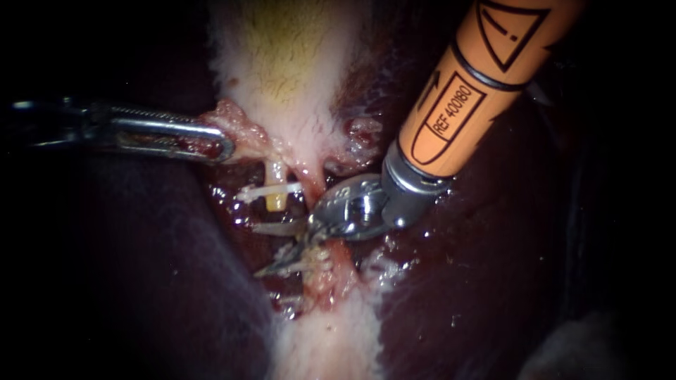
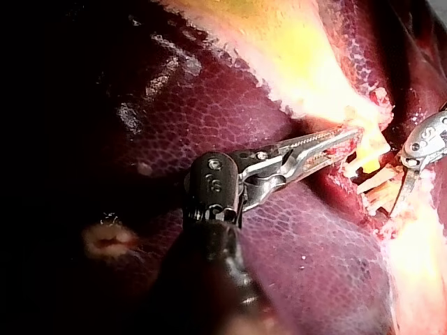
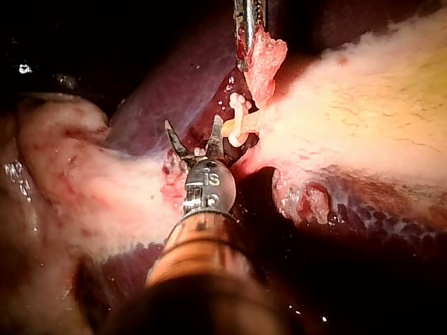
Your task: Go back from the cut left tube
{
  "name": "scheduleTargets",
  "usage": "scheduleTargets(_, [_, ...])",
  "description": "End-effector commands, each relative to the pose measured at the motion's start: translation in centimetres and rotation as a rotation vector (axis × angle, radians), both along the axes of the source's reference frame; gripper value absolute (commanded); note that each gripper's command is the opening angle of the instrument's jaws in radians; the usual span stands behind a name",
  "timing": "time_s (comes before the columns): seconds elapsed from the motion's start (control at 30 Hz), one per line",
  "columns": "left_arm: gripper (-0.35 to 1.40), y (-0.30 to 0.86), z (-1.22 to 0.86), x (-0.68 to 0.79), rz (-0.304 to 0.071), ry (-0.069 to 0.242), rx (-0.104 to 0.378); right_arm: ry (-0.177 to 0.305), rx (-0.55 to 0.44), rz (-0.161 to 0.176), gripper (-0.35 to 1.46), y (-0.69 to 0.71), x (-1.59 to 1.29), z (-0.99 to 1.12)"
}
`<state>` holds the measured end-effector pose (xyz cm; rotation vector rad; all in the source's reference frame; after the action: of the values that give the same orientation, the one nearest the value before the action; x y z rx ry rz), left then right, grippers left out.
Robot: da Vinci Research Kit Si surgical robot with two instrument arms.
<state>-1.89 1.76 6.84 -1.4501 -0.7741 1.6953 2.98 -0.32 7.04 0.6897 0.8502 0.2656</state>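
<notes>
**Three close cameras around one white clip (image 1: 271, 190)**

The endoscope looks straight onto the clip from close range. The left wrist camera sits behind the left instrument (image 2: 355, 134), facing along its shaft toward the clip. The right wrist camera does likewise behind the right instrument (image 3: 193, 124). All three share the clip and both instrument tips.

Mid-view in the endoscope, the gallbladder (image 1: 282, 63) uppermost, narrowing downward between liver (image 1: 141, 281) on both sides; in from the left, the left instrument (image 1: 222, 143), jaws closed on a tissue flap (image 1: 229, 116) at the gallbladder's left edge. Just below that flap, a tube stump (image 1: 276, 203) with a clip (image 1: 271, 189) across it; in from the upper right, the right instrument (image 1: 255, 250), blades apart just below the stump, not touching it, further clips (image 1: 306, 266) beside the lower blade.
</notes>
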Motion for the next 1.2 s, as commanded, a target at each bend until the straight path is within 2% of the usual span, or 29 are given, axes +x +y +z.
scheduleTargets(0.03, [-0.35, 0.0, 0.0, 0.0, 0.0, 0.0, 0.0, 0.001, -0.004, 0.0, 1.24, 0.0, -0.02, -0.01])
scheduleTargets(0.13, [-0.35, 0.01, 0.01, 0.01, 0.001, 0.0, 0.0, 0.013, -0.067, 0.01, 1.35, -0.04, -0.1, -0.05])
scheduleTargets(0.17, [-0.35, 0.01, 0.02, 0.01, 0.001, -0.001, 0.0, 0.012, -0.1, 0.028, 1.38, -0.05, -0.13, -0.08])
scheduleTargets(0.2, [-0.35, 0.01, 0.02, 0.01, 0.001, -0.001, 0.0, -0.001, -0.147, 0.071, 1.43, -0.07, -0.18, -0.11])
scheduleTargets(0.23, [-0.35, 0.02, 0.03, 0.01, 0.001, -0.001, 0.0, -0.002, -0.182, 0.083, 1.45, -0.09, -0.22, -0.14])
scheduleTargets(0.43, [-0.35, 0.03, 0.05, 0.04, 0.002, -0.002, 0.0, -0.009, -0.306, 0.105, 1.45, -0.1, -0.64, -0.41])
scheduleTargets(0.73, [-0.35, 0.03, 0.06, 0.04, 0.003, -0.002, 0.0, -0.047, -0.382, 0.138, 1.45, 0.17, -1.33, -0.8])
scheduleTargets(0.97, [-0.35, 0.04, 0.08, 0.04, 0.003, -0.002, 0.0, -0.068, -0.396, 0.149, 1.45, 0.26, -1.63, -0.88])
scheduleTargets(1.2, [-0.35, 0.04, 0.13, 0.02, 0.002, -0.001, -0.002, -0.068, -0.402, 0.147, 1.45, 0.28, -1.68, -0.86])
